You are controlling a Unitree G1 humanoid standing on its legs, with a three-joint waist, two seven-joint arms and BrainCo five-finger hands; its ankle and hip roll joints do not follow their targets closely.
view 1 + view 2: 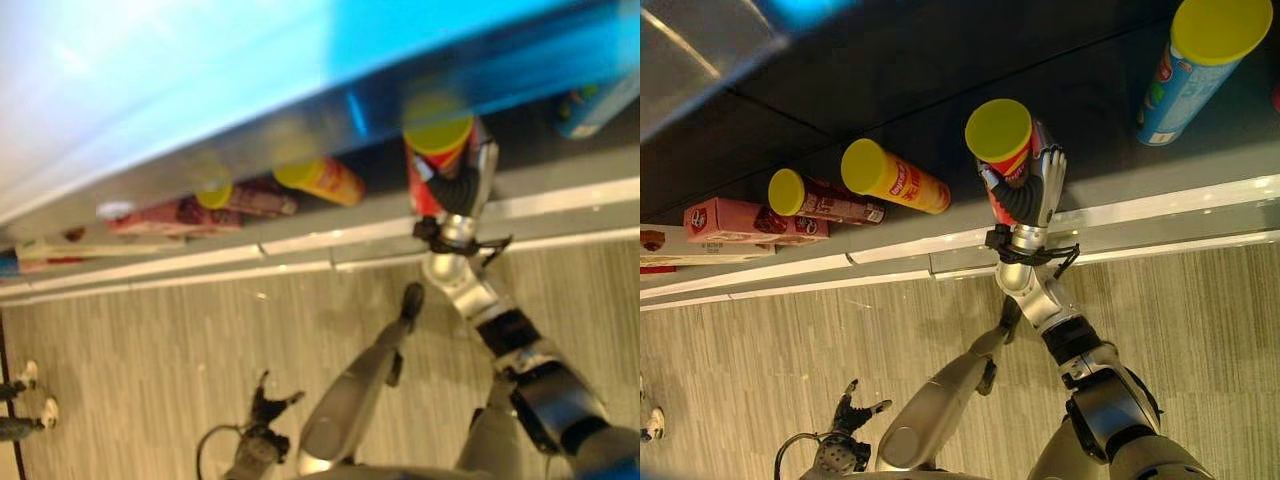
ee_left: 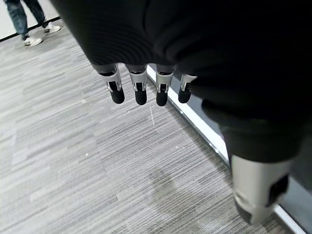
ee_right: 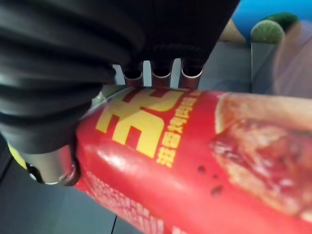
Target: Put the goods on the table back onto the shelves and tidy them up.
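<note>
Right hand [image 1: 1032,195] wrapped round red can [image 1: 1008,150] – on shelf [image 1: 1120,175]

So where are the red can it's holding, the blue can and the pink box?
Red can [image 1: 1002,135]: right eye view, on its yellow lid.
Blue can [image 1: 1180,90]: right eye view, on its blue side.
Pink box [image 1: 735,220]: right eye view, on its top face.
</note>
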